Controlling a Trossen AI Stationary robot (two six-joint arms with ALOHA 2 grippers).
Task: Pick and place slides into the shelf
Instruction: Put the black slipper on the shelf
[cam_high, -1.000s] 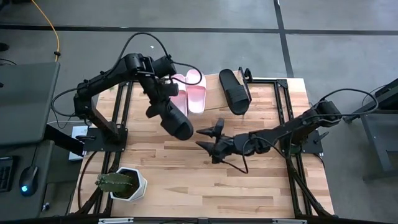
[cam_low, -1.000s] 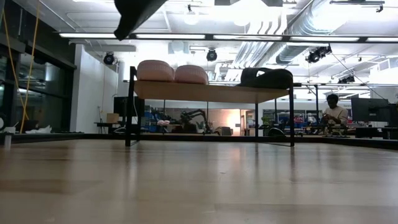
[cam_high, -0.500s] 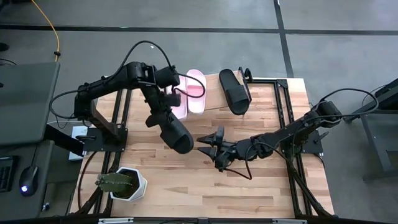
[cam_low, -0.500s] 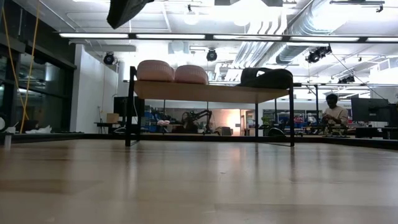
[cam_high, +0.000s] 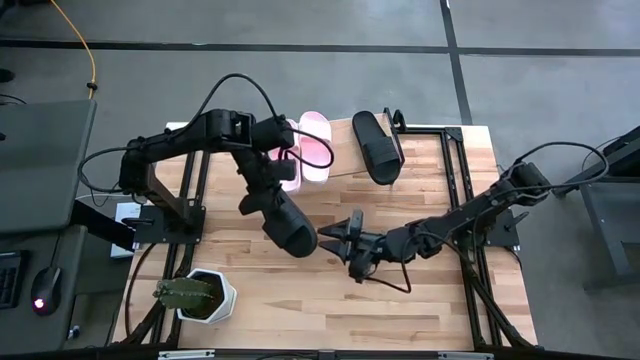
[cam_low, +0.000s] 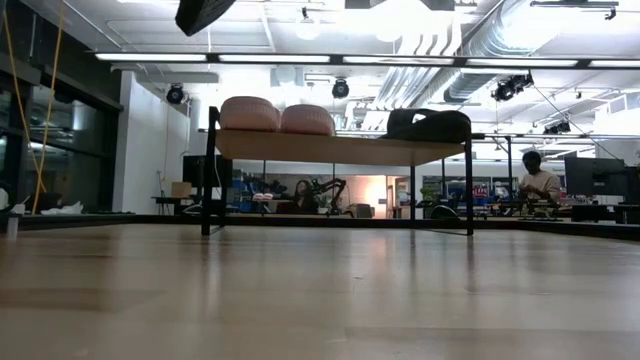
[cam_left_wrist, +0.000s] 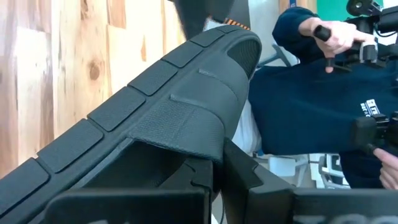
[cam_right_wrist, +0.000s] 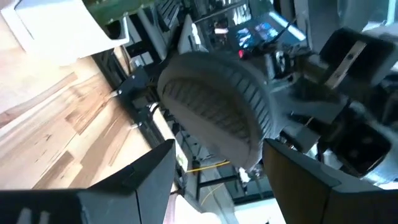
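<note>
Left claw (cam_high: 268, 195) clamps black slide (cam_high: 290, 222) aloft; right claw (cam_high: 345, 240) gapes adjacent: collision or slippage likely risks.

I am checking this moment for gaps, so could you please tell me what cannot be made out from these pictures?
- Left end effector: in the high view the held black slide and the wrist cover its grip.
- Pink slides: the left arm overlaps one.
- Shelf: the low view shows it side-on, not its top surface.
- Person: cut off by the left wrist view's edge.
- Right end effector: open near the held slide; any contact is unclear.
</note>
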